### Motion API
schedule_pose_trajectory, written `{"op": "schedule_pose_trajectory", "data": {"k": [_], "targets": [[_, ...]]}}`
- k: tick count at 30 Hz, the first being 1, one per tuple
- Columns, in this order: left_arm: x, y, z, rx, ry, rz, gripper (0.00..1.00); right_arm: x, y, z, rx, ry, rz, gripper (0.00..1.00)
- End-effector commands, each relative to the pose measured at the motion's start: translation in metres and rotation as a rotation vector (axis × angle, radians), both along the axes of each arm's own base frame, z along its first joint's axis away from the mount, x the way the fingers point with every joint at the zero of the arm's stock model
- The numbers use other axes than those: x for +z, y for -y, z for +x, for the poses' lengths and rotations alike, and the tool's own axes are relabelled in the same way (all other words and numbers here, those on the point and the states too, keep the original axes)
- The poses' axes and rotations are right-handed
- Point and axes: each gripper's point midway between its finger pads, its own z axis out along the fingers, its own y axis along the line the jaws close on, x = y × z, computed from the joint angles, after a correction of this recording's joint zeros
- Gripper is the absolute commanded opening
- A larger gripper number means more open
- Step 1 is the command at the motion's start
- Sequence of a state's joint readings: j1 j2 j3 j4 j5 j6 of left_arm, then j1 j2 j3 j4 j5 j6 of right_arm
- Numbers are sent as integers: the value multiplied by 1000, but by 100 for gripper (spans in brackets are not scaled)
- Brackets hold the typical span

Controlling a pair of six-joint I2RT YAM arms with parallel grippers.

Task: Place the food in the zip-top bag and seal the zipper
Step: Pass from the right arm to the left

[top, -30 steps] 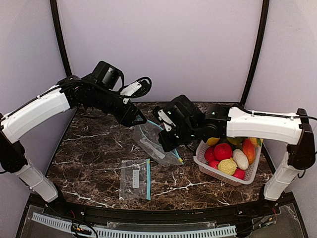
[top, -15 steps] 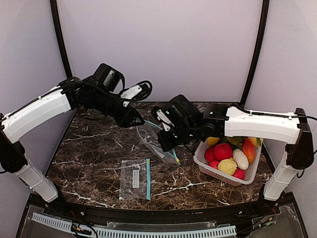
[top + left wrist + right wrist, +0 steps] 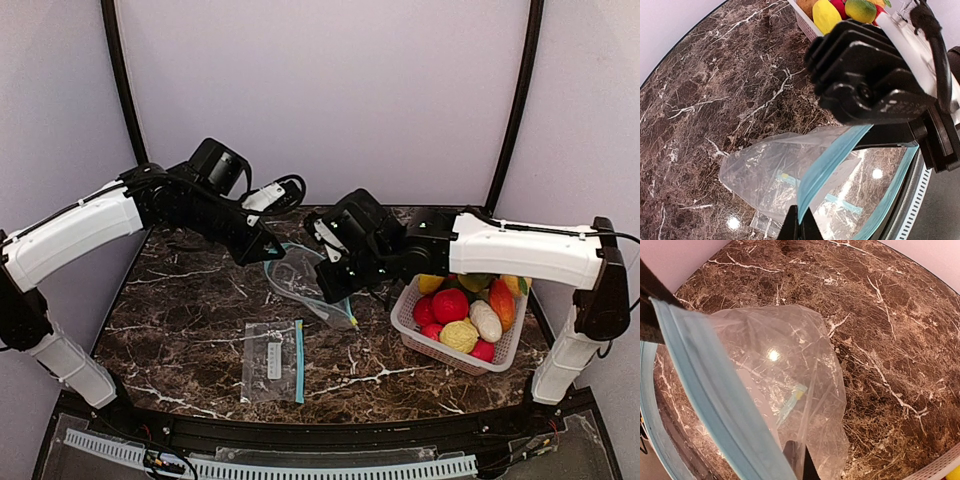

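Shown in top view: left arm [image 3: 80, 225], spare flat bag [image 3: 272, 362] at 6 o'clock of held zip-top bag [image 3: 298, 282], right arm [image 3: 520, 250], food [image 3: 462, 312] piled in white basket [image 3: 418, 342] at 4 o'clock of held bag. Shown in wrist views: pinch points, bag mouth spread apart.
Jaws of left gripper [image 3: 272, 254]: closed fully, blue zipper rim pinched. Jaws of right gripper [image 3: 325, 285]: closed fully, opposite blue zipper rim pinched.
Pose: left arm extended from 8 o'clock, wrist pitched down; right arm reached in from 3 o'clock, far edge of basket overlapped. Bag suspended between grippers over marble table [image 3: 180, 300].
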State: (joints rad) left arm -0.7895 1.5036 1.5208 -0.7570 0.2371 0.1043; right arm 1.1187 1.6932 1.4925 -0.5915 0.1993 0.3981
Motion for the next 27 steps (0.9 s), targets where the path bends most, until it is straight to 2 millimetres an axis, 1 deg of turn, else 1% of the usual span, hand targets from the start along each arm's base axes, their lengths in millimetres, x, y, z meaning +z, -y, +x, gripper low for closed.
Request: {"op": "schedule_pose_trajectory", "data": {"k": [1, 2, 4, 8, 11, 15, 17, 19, 22, 25, 26, 27], "targets": [[8, -8, -8, 26, 3, -26, 1, 7, -3, 5, -16, 4, 19, 2], [8, -9, -7, 43, -2, -31, 1, 8, -4, 4, -12, 4, 23, 8], [6, -12, -4, 71, -1, -25, 1, 12, -6, 2, 5, 3, 39, 22], [6, -18, 4, 130, 17, -11, 1, 30, -10, -6, 54, 11, 112, 49], [4, -21, 10, 153, 20, -3, 1, 47, -12, -14, 94, 19, 176, 66], [0, -29, 23, 208, -18, -17, 1, 68, -7, -22, 122, 38, 251, 82], [1, -34, 31, 229, -23, -30, 1, 75, -1, -23, 113, 51, 270, 86], [3, -39, 40, 250, -14, -38, 1, 79, 8, -21, 87, 66, 270, 88], [6, -50, 56, 289, 9, -47, 1, 74, 29, -10, 5, 73, 233, 89], [9, -60, 70, 323, 37, -58, 1, 66, 57, 3, -86, 74, 169, 89], [6, -66, 75, 343, 42, -52, 1, 64, 69, 7, -122, 75, 144, 89], [9, -68, 80, 354, 60, -64, 1, 62, 81, 12, -160, 77, 114, 89]]}}
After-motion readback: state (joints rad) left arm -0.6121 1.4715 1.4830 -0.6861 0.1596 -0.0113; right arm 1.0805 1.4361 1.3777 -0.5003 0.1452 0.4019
